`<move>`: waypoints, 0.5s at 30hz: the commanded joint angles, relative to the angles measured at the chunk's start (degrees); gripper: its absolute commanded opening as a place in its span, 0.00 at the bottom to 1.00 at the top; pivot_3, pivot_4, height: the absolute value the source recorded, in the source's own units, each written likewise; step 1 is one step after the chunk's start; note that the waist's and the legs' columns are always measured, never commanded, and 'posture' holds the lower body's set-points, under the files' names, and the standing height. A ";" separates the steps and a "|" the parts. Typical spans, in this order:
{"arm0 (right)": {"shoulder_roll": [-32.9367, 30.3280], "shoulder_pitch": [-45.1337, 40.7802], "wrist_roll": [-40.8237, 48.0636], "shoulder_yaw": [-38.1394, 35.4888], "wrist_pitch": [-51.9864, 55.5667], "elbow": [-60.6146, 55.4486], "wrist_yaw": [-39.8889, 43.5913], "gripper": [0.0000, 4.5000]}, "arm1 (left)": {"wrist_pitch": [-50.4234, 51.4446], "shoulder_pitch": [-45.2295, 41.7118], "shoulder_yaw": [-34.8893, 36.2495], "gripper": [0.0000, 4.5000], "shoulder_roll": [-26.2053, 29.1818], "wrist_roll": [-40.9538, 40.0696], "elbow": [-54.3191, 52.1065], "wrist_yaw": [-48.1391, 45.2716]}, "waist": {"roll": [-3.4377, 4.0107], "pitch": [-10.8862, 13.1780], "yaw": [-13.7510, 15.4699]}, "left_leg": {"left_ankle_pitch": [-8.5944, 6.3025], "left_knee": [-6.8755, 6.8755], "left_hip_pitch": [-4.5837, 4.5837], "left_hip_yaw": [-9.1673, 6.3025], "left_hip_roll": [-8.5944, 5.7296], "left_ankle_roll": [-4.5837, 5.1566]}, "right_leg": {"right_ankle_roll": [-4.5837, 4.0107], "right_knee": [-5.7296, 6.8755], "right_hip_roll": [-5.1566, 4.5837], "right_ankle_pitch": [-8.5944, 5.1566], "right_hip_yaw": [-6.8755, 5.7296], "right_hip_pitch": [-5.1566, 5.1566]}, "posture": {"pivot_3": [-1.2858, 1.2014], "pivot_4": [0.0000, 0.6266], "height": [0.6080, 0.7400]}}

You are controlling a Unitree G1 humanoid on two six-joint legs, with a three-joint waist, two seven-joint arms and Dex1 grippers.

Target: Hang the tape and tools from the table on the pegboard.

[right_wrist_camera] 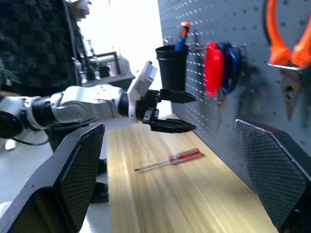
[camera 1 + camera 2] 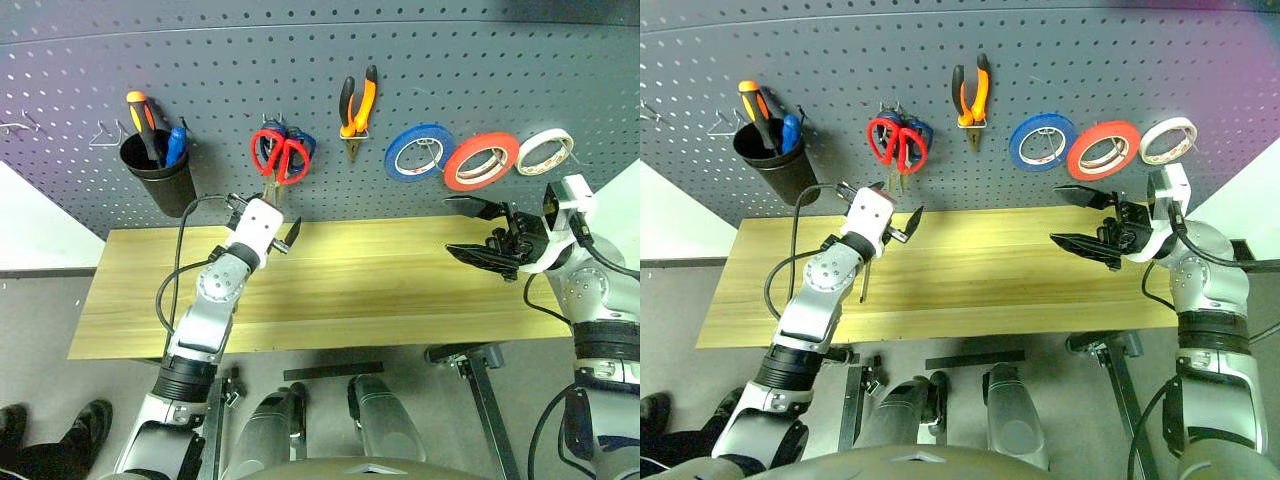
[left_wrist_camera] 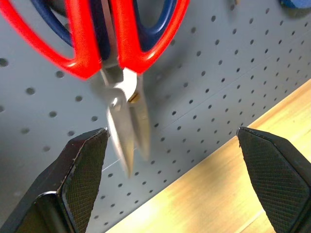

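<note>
On the pegboard (image 2: 500,70) hang the red-handled scissors (image 2: 280,155) over a blue-handled pair, the orange-and-black pliers (image 2: 358,105) and the red tape (image 2: 481,160). My left gripper (image 2: 265,213) stands open just below the scissors' steel blades (image 3: 124,121) with nothing between its fingers (image 3: 80,170). The slim red-handled screwdriver (image 1: 170,160) lies on the table (image 2: 400,290) near the pegboard, under my left arm. At the table's right end my right gripper (image 2: 447,225) hovers open and empty, pointing left, below the red tape.
A black cup (image 2: 160,170) on the pegboard holds an orange and a blue screwdriver. A blue tape roll (image 2: 420,152) and a white one (image 2: 545,150) flank the red tape. Bare wire hooks (image 2: 105,135) stick out at the far left.
</note>
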 commanded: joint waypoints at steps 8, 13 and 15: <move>0.23 1.51 3.53 -1.64 0.62 -4.65 1.49 1.00 | 3.27 8.52 -0.05 0.99 2.63 -1.04 -8.34 -3.49 | 0.11 -0.07 -0.16 | 0.00 -0.03 0.00 0.00 0.00 0.00 | 0.00 0.00 0.00 0.00 0.02 -0.02 | 0.39 0.32 1.00; 0.66 2.28 3.33 -0.77 -0.46 -5.34 1.48 1.00 | 7.08 13.52 2.97 0.99 2.50 -4.86 -7.87 -4.50 | 0.22 -0.17 0.02 | 0.00 -0.02 0.00 0.01 0.00 0.00 | -0.01 0.01 0.00 0.00 0.04 -0.03 | 0.39 0.31 1.00; 0.90 2.27 3.31 -0.65 -0.64 -5.62 1.49 1.00 | 9.50 13.54 5.04 0.99 1.77 -5.07 -5.78 -1.96 | 0.22 -0.19 0.03 | 0.00 -0.01 0.00 0.01 0.00 0.00 | -0.02 0.01 0.00 0.01 0.04 -0.02 | 0.39 0.31 1.00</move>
